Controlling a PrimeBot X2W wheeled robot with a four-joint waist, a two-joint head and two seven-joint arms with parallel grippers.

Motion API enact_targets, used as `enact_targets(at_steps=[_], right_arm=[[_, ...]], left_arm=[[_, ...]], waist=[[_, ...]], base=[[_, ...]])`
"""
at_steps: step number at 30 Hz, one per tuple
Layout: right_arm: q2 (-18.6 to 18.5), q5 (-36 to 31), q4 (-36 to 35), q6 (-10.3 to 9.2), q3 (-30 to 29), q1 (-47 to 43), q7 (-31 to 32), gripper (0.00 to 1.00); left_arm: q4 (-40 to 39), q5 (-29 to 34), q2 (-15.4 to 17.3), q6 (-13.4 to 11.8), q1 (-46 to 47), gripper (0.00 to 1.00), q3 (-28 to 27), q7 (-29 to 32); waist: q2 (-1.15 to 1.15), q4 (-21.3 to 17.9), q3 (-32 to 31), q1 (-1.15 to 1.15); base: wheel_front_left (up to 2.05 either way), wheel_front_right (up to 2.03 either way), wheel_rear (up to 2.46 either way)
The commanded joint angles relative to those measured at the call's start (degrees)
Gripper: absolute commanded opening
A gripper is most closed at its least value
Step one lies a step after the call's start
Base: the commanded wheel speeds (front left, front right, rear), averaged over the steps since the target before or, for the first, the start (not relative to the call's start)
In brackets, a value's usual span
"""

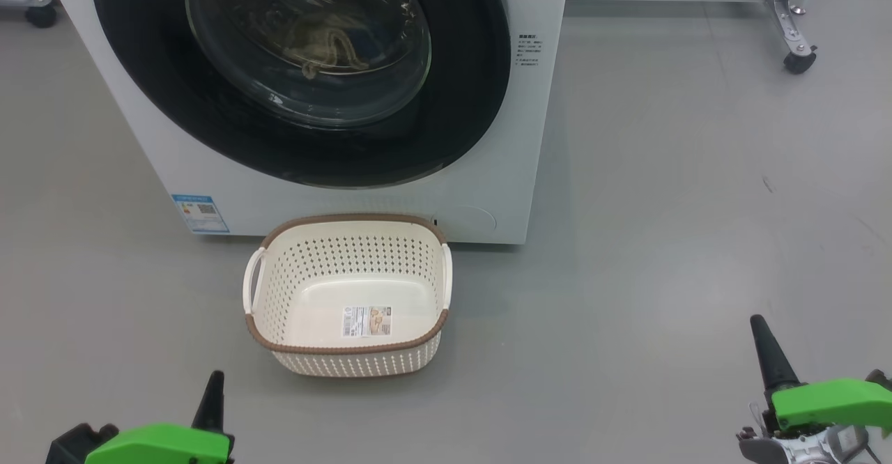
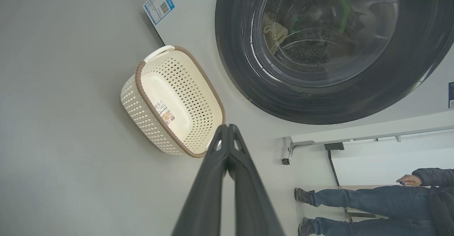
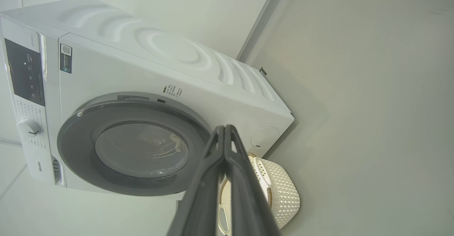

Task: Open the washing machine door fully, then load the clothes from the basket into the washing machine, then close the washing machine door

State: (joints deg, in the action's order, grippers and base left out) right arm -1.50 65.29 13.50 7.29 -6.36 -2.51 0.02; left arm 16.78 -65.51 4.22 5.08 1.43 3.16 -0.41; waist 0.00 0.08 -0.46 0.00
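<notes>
My left pincer: one, at 7 o'clock in the head view, its two dark fingers pressed tip to tip, closed on air.
My right pincer: one, at 5 o'clock, fingers also pressed tip to tip, closed on air.
Floor: grey, and everything here stands on it.
Basket: one, upright at 12 o'clock ahead of me, just in front of the machine's foot.
Handles: two, white, at the basket's 9 and 3 o'clock.
Label: one, on the basket's bare bottom.
Washing machine: one, white, right behind the basket at 12 o'clock.
Blue sticker: one, low on the front, at 7 o'clock from the door.
Washing machine door: one, shut flat against the front, black rim around a glass bowl.
Clothes: inside, behind the glass; one pale cream bundle, and I cannot count the pieces.
Casters: two, far off at 2 and 10 o'clock.
Person: one, two jeans legs, in my left wrist view.
</notes>
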Motion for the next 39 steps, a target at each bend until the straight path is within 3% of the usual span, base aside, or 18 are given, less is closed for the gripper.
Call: enact_targets(at_steps=[1, 39], right_arm=[[-1.37, 2.17, -1.56, 0.14, 0.47, 3.45, 0.52, 0.00], [-1.67, 26.70, 0.47, 0.20, 0.22, 8.56, 6.06, 0.00]], left_arm=[[-2.04, -2.06, 0.24, 0.52, 3.40, 0.00, -2.39, 0.56], [-2.70, -26.13, -1.31, 2.37, 4.75, 0.00, -9.60, 6.82]], waist=[[0.00, 0.00, 0.03, 0.00], [0.00, -0.08, 0.63, 0.00]], base=[[0.00, 0.00, 0.00], [0.00, 0.00, 0.00]])
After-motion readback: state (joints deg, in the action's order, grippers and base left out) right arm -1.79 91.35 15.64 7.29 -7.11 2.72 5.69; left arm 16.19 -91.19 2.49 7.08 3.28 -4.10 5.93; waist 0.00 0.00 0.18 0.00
